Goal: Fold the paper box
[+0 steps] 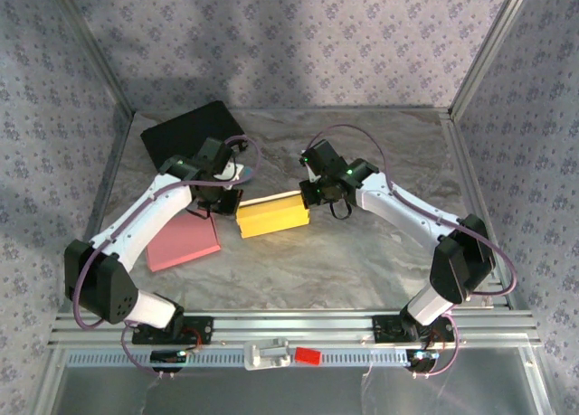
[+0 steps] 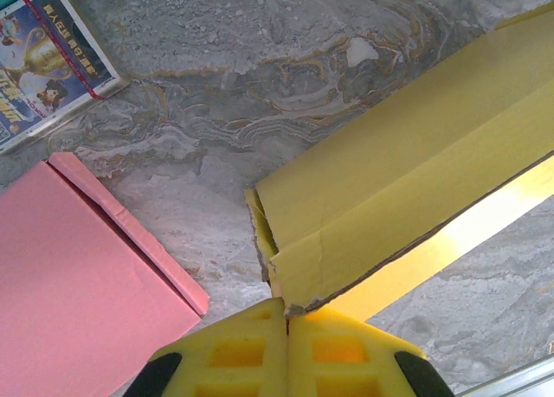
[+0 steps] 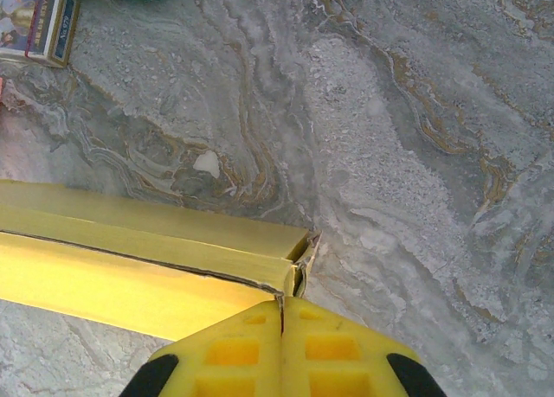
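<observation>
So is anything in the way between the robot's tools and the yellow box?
No, nothing visible is. The left tool is shut on one end of the yellow box, and the right tool is shut on the other end.

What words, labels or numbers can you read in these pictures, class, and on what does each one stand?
Small picture box: characters along a red stripe on its cover, too blurred to read.
Yellow paper box: no print on the faces shown.
Pink paper box: no print on the face shown.
Red tag on the front rail: too small to tell if it carries any text.
</observation>
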{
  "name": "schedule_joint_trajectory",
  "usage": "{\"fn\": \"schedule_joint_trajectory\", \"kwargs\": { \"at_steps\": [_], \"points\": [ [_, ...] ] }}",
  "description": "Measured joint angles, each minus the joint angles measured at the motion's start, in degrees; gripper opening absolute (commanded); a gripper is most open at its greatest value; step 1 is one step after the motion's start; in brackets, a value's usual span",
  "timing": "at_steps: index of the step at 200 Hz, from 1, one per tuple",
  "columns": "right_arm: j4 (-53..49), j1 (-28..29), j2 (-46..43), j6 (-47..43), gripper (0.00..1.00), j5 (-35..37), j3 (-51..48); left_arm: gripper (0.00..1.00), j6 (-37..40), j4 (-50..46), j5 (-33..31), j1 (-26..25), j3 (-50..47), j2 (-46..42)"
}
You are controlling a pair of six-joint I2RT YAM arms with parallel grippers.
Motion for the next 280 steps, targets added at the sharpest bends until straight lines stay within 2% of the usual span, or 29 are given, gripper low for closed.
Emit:
{"fn": "schedule_joint_trajectory", "kwargs": {
  "at_steps": [132,185,280],
  "points": [
    [-0.2,0.7,0.9,1.7,0.0,1.9,0.9,0.0,-16.9,-1.9,1.5,0.3,2.5,2.3],
    [-0.2,0.7,0.9,2.1,0.0,2.6,0.9,0.0,-18.7,0.7,2.2,0.4,0.5,1.4],
    [3.4,0.9,0.8,2.3,0.0,3.8,-1.6,0.0,-19.3,12.0,2.5,0.5,-9.2,-5.0]
  ]
}}
